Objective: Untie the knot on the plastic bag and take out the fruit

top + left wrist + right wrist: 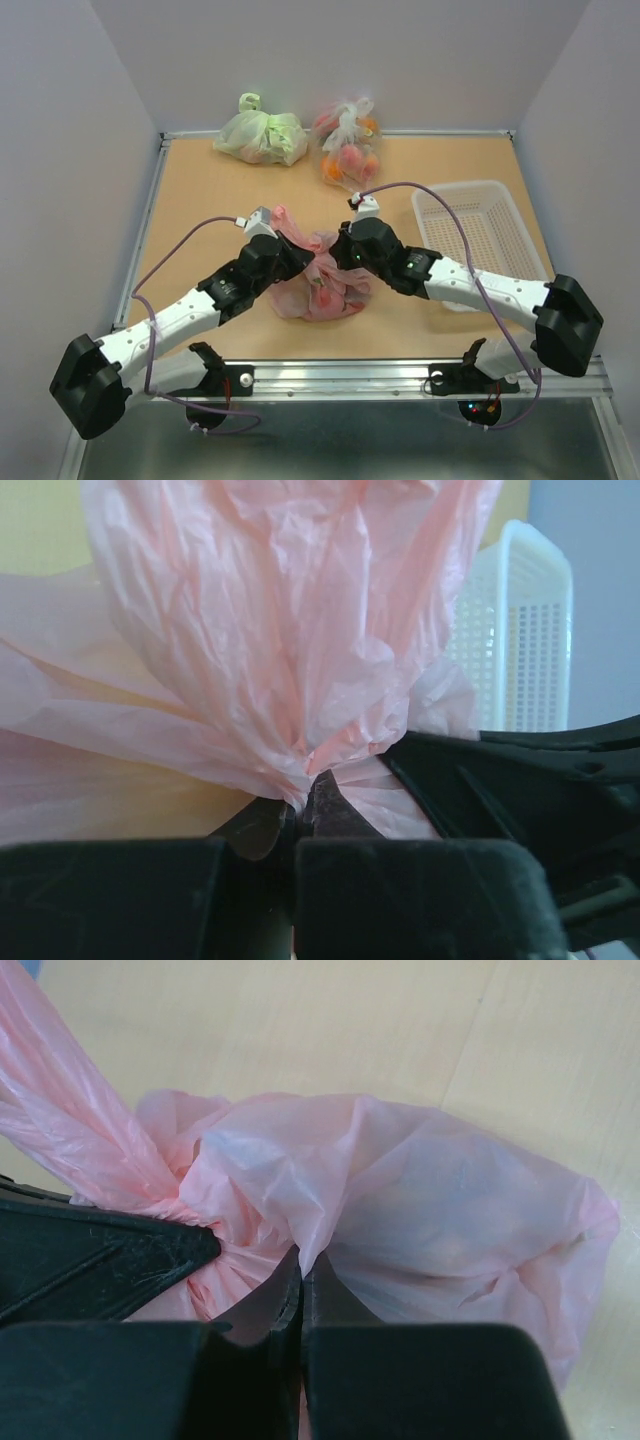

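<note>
The pink plastic bag (318,292) lies at the middle of the table, between both arms. Fruit shows only as dim reddish shapes through its film (330,290). My left gripper (298,258) is shut on a gathered pinch of pink film (305,798) at the bag's top. My right gripper (336,256) faces it from the right, shut on a fold of the same bag (303,1260). The knot (185,1175) is a twisted pink bunch just left of the right fingertips. The left gripper's black finger (110,1255) touches it.
A pale green bag (262,135) and a clear bag of orange-red fruit (348,145) sit at the table's back edge. A white mesh basket (478,235) stands to the right, also in the left wrist view (515,630). Grey walls enclose the table.
</note>
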